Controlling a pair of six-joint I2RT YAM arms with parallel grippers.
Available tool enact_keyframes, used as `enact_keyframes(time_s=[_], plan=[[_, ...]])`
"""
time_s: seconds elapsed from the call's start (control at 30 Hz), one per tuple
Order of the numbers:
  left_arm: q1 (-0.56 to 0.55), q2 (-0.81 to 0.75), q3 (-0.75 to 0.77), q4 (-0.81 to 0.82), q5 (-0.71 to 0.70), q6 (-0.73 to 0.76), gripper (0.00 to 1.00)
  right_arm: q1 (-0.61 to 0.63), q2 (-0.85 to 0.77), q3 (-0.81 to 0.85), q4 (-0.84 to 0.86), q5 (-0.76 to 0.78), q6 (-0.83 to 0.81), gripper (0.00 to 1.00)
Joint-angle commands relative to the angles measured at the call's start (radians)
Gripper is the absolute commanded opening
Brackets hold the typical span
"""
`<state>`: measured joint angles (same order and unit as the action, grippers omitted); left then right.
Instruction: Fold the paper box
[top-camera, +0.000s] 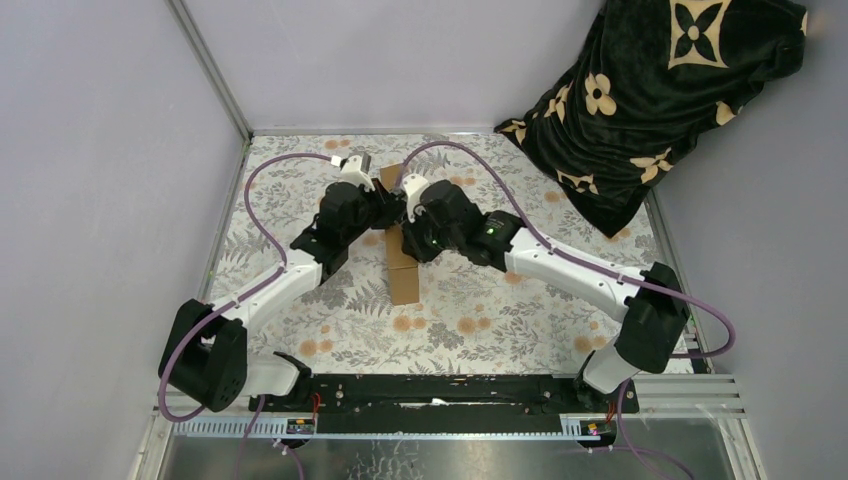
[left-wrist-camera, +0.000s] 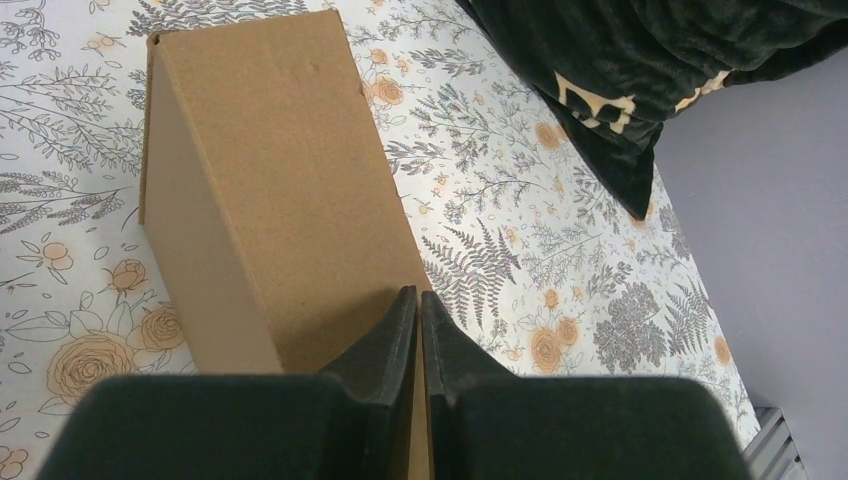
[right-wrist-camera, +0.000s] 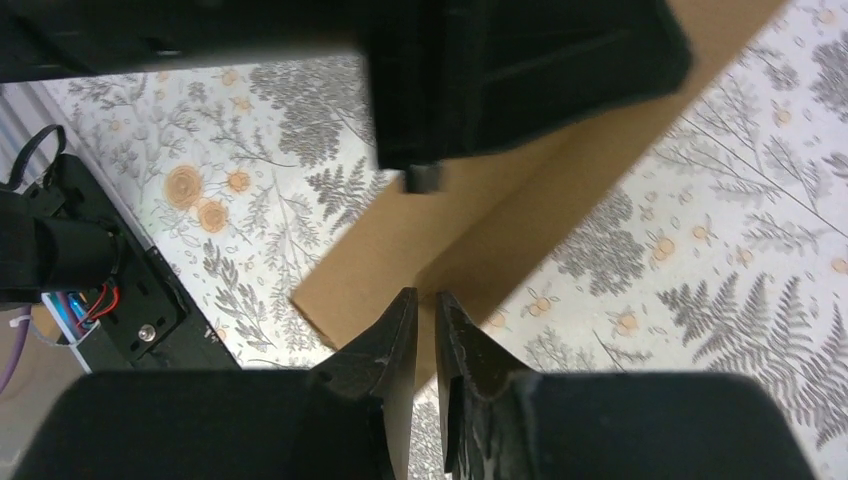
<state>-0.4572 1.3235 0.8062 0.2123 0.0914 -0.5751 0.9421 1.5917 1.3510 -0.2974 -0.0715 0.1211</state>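
Nearest in the overhead view, a black mounting rail (top-camera: 440, 392) carried both arm bases at the near edge of the flowered surface (top-camera: 480, 320). From it the two arms angled inward to the middle of the surface, a purple cable (top-camera: 262, 215) looping off each.

The left claw (left-wrist-camera: 418, 295) was clenched, its fingers all but touching, grasping the top crease of the paper box (left-wrist-camera: 270, 170). A sliver of brown cardboard showed between the fingers. Ahead of that claw the box ran on like a tent ridge, one panel sloping down to the left and the broader one facing up, and it ended on the surface.

The right claw (right-wrist-camera: 427, 295) was clenched to a narrow slit and grasped the same box, its tips straddling the end of a crease. Ahead and left of it a cardboard corner lay over the surface, and ahead and right ran a shadowed panel. Just beyond its tips the left arm's black housing (right-wrist-camera: 520, 70) hung over the cardboard and hid much of it. This wrist view also caught the rail's red wires, off to the claw's left.

From overhead the arms covered the box's far half, leaving a narrow brown strip in sight. Farther off, right of both claws, a black cloth with cream flower motifs (top-camera: 660, 90) was heaped in the far corner against the grey wall (top-camera: 780, 200), well apart from the box.
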Motion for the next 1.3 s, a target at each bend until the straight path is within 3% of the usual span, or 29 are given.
enact_keyframes(time_s=[0.0,0.17,0.43,0.93,1.27], plan=[[-0.008,0.054,-0.082,-0.264,0.072,0.049,0.12,-0.108,-0.049,0.057,-0.073,0.022,0.016,0.2],[-0.056,0.041,-0.079,-0.295,0.116,0.069,0.12,-0.264,0.027,0.242,-0.107,-0.005,0.008,0.2],[-0.129,-0.04,-0.113,-0.338,0.157,0.048,0.12,-0.281,0.231,0.504,-0.146,-0.04,-0.084,0.2],[-0.145,-0.195,-0.156,-0.481,-0.049,-0.007,0.17,-0.262,0.296,0.527,-0.132,-0.144,-0.114,0.2],[-0.126,-0.197,-0.186,-0.471,-0.048,-0.015,0.19,-0.217,0.348,0.563,-0.164,-0.144,-0.162,0.2]])
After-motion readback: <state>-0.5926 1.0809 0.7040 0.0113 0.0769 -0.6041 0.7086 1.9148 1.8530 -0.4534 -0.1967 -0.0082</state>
